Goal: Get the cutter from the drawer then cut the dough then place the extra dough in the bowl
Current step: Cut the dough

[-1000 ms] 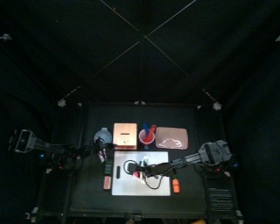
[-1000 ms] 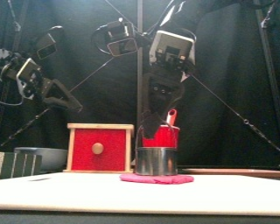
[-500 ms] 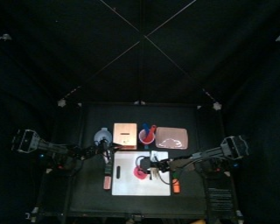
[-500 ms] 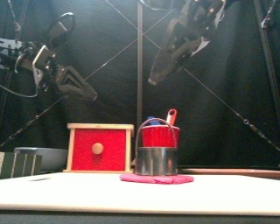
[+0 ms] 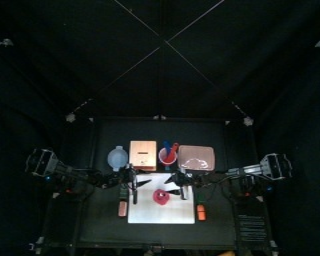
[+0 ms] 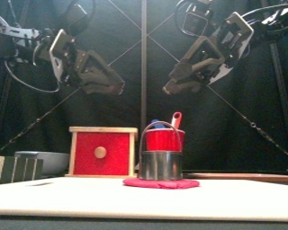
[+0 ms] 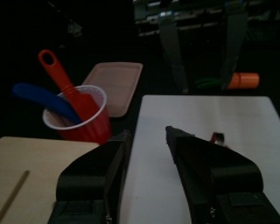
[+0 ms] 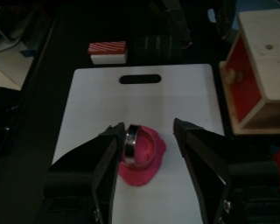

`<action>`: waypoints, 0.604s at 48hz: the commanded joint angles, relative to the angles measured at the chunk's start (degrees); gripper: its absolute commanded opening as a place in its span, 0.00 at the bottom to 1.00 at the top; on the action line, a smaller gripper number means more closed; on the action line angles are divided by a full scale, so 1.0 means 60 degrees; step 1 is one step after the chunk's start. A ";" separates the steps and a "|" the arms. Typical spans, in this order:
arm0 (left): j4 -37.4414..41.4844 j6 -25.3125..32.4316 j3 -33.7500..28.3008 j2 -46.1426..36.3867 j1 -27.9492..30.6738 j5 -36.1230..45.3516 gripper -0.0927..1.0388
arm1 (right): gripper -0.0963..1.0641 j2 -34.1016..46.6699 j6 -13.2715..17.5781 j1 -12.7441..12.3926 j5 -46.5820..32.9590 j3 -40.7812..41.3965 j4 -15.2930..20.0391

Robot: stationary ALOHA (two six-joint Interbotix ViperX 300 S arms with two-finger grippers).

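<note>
The round metal cutter (image 6: 161, 164) stands on the flat pink-red dough (image 6: 161, 183) on the white cutting board (image 5: 180, 212). In the top view the dough (image 5: 162, 197) lies mid-board. My left gripper (image 5: 133, 183) hovers over the board's left edge, open and empty; its wrist view shows my left gripper (image 7: 149, 144) above the board (image 7: 213, 157). My right gripper (image 5: 187, 185) hangs open over the board's right part. In its wrist view my right gripper (image 8: 149, 131) frames the cutter (image 8: 133, 143) and dough (image 8: 145, 162) from above without touching. Both grippers hang high in the front view.
Behind the board stand the blue-grey bowl (image 5: 117, 156), the wooden box (image 5: 143, 153) with its red drawer front (image 6: 102, 153), the red cup (image 5: 167, 153) holding toy tools, and the pink tray (image 5: 196, 156). Small orange toys (image 5: 200, 211) lie beside the board.
My right gripper has risen off the cutter and drawn back to the right, leaving it on the dough. My left gripper has opened and moved in toward the board.
</note>
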 commanded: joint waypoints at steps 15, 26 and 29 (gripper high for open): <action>0.1216 -0.1890 -0.0264 0.2227 -0.1377 -0.3267 0.76 | 0.80 0.1333 -0.0059 -0.0015 -0.2563 0.0630 0.0703; 0.1260 -0.2109 -0.0469 0.3018 -0.1362 -0.3311 0.76 | 0.80 0.1919 -0.0044 -0.0015 -0.2607 0.0439 0.0864; 0.1318 -0.2095 -0.0483 0.3105 -0.1362 -0.3252 0.76 | 0.80 0.1948 -0.0044 -0.0015 -0.2578 0.0425 0.0879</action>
